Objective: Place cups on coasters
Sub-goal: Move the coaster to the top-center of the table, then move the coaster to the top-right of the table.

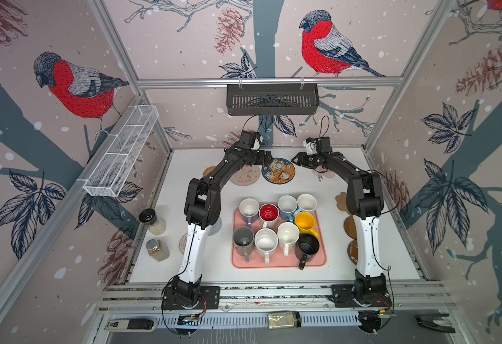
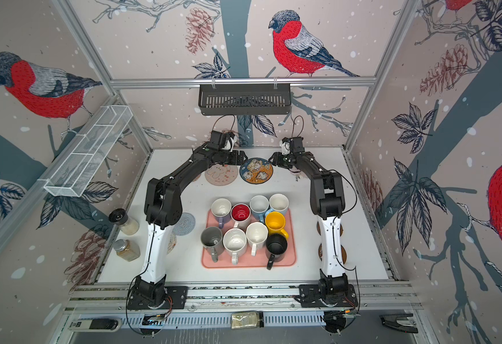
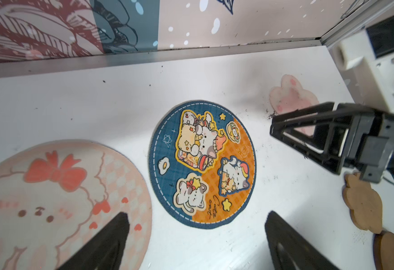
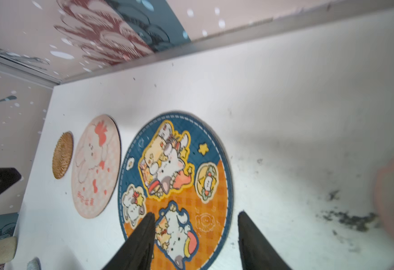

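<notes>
Top views both showed all nine cups crowded on the tray, none on a coaster, while the left gripper and right gripper hung at the far end, either side of the blue coaster. Left wrist view showed the left jaws spread wide and empty, facing the blue coaster, with the beige coaster just beside it. Right wrist view showed the right jaws parted too, holding nothing, facing the same coaster. By that, no placing had begun; the next move called for an arm to reach back to the tray and take one cup without knocking its neighbours.
</notes>
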Tool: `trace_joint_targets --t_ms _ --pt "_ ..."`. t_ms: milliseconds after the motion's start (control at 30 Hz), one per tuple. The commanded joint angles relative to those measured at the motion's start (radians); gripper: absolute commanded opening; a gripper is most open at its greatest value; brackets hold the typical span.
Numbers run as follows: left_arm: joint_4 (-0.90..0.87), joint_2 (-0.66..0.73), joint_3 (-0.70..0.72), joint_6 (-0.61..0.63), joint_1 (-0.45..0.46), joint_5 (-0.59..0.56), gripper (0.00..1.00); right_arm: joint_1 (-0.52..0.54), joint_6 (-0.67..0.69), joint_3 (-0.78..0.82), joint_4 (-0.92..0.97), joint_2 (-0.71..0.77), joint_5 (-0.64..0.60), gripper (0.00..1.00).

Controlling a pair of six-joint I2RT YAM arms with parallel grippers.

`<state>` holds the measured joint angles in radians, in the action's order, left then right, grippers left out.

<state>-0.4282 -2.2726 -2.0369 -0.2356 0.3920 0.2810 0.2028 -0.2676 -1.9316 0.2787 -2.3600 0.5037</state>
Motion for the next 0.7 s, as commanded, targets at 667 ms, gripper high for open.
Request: trace_joint_targets --t_ms 667 --pt "0.184 0.219 0.343 -0.014 -0.013 -0.041 0.96 -0.299 -0.04 0.067 -0.039 0.017 -0.176 0.76"
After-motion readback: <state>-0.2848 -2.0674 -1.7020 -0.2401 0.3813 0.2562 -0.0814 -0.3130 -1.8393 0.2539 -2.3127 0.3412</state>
